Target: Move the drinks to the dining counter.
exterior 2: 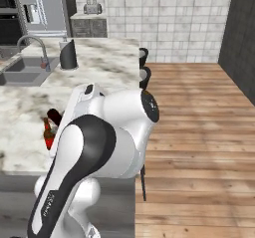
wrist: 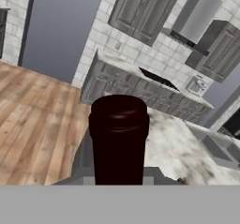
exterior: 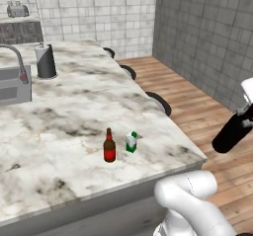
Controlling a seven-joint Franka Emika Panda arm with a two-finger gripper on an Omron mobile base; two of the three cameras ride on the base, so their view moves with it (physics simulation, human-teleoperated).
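The tall black wine bottle [exterior: 231,131] hangs tilted in the air, off the right edge of the dining counter [exterior: 69,106] and over the wood floor. My gripper [exterior: 245,107] is shut on its neck. In the hand view the bottle [wrist: 118,138] rises dark and wide from the bottom, between my grey fingertips. The small red-brown beer bottle [exterior: 109,146] stands upright near the counter's near right corner, with the green-and-white carton [exterior: 131,142] just to its right. In the right base view the beer bottle [exterior 2: 48,135] peeks out from behind my arm.
A grey canister [exterior: 45,60] stands by the inset sink [exterior: 14,86] and curved faucet [exterior: 18,58] at the counter's far left. Dark round stools [exterior: 160,102] line its right side. Wood floor [exterior: 212,106] runs to a grey tiled wall.
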